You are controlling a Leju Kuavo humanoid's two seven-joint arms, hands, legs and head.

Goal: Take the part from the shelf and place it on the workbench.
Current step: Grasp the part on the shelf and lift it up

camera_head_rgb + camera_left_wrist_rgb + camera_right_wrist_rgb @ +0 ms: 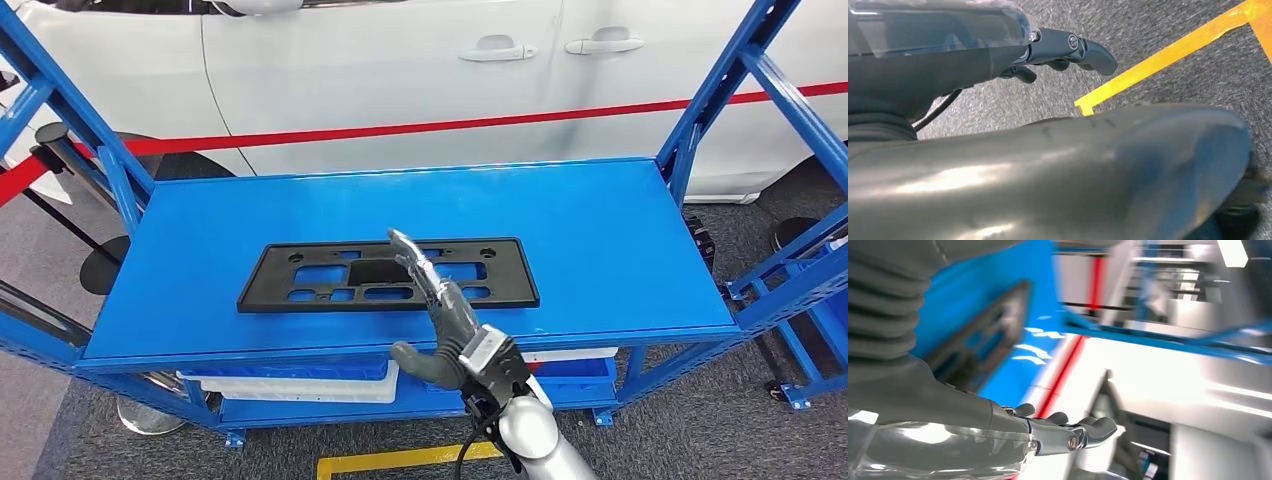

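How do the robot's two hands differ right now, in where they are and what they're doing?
The right hand is raised over the blue shelf top, fingers stretched out above the flat black plastic part. The left hand hangs low over the grey carpeted floor near a yellow floor line, its fingers stretched out. The right hand's fingers are spread; the left's are too. Both hold nothing.

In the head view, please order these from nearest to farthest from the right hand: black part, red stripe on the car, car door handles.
1. Black part, on the blue shelf, under the right hand.
2. Red stripe, beyond the shelf.
3. Car door handles, highest on the white car.
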